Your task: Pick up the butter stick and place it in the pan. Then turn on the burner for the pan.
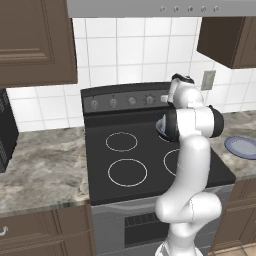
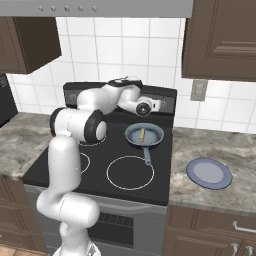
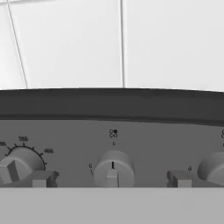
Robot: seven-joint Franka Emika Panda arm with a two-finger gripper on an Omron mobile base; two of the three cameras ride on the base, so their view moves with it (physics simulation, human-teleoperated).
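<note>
Looking from the left base view, the black glass-top stove (image 1: pixel 150 150) with its four thin white burner rings sits between two stretches of mottled grey stone counter (image 1: pixel 40 160). The white arm with dark joints (image 1: pixel 192 150) rises in front of the stove's right half and covers most of the small round pan (image 1: pixel 161 126), of which a blue-grey sliver shows at the arm's left edge. A row of grey knobs runs along the stove's raised back panel (image 1: pixel 125 101), and a flat blue-grey plate (image 1: pixel 242 147) lies on the counter to the stove's right.

From the right base view the pan (image 2: pixel 144 134) is plain to see: shallow, dark-rimmed, blue-grey inside, with a short handle, resting on the stove's rear right burner. The pale yellow butter stick (image 2: pixel 142 134) lies inside it, near the middle. The arm reaches across the stove's back, and its hand is up against the back panel just behind the pan. The plate (image 2: pixel 209 173) is round and smooth, well apart from the pan on the counter right of the stove.

In the hand view the camera faces the stove's back panel (image 3: pixel 109 135) close up, with glossy white wall tiles (image 3: pixel 122 43) above it. The two-finger gripper (image 3: pixel 111 179) stands wide, its small grey tips on either side of a round grey knob (image 3: pixel 113 169) with a raised pointer, not touching it. A numbered dial (image 3: pixel 17 164) sits left of that knob
</note>
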